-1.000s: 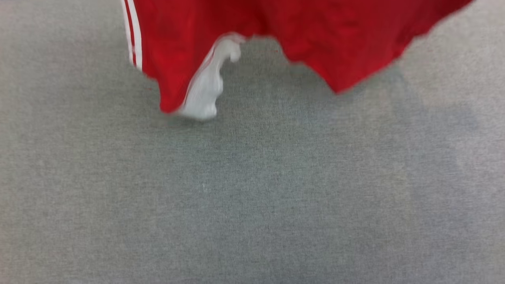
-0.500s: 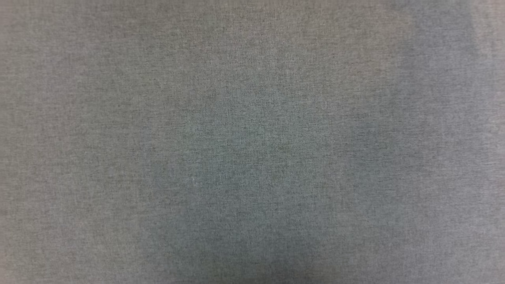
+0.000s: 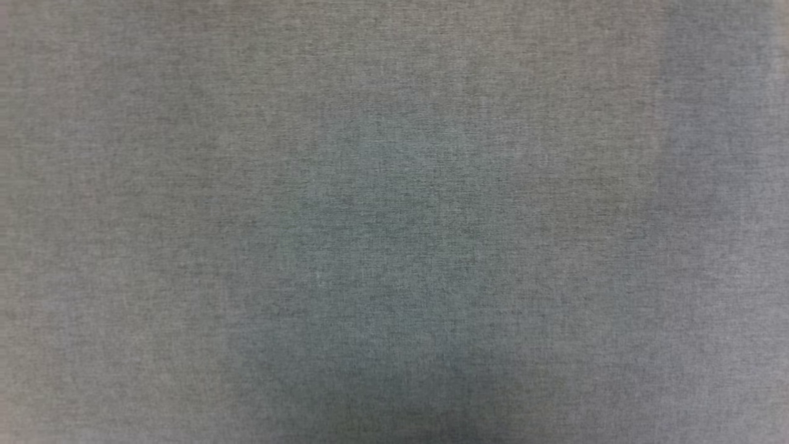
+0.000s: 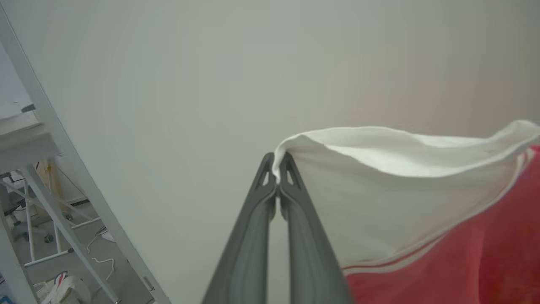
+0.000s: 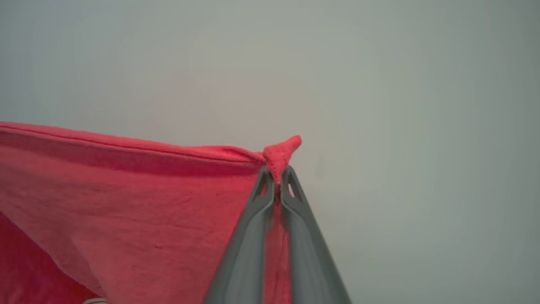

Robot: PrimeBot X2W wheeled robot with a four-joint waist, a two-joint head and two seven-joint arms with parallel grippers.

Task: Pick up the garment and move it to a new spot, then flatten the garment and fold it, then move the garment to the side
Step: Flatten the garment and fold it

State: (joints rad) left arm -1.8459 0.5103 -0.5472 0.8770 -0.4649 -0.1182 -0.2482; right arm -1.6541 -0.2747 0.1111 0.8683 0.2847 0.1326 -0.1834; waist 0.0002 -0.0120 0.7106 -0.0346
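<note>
Since a second ago the red jersey-style T-shirt with white sleeves [image 5: 126, 202] has gone down and away from where its folds hung low over the grey woven table cloth [image 3: 394, 222]. The left gripper [image 4: 277, 169] is clenched on the white sleeve's edge, and the right gripper [image 5: 277, 175] pinches a red corner. Held at two far points, the garment hangs stretched between the arms in the air, probably so that it opens out before being laid flat. A white metal frame [image 4: 63, 202] stands off to one side.
</note>
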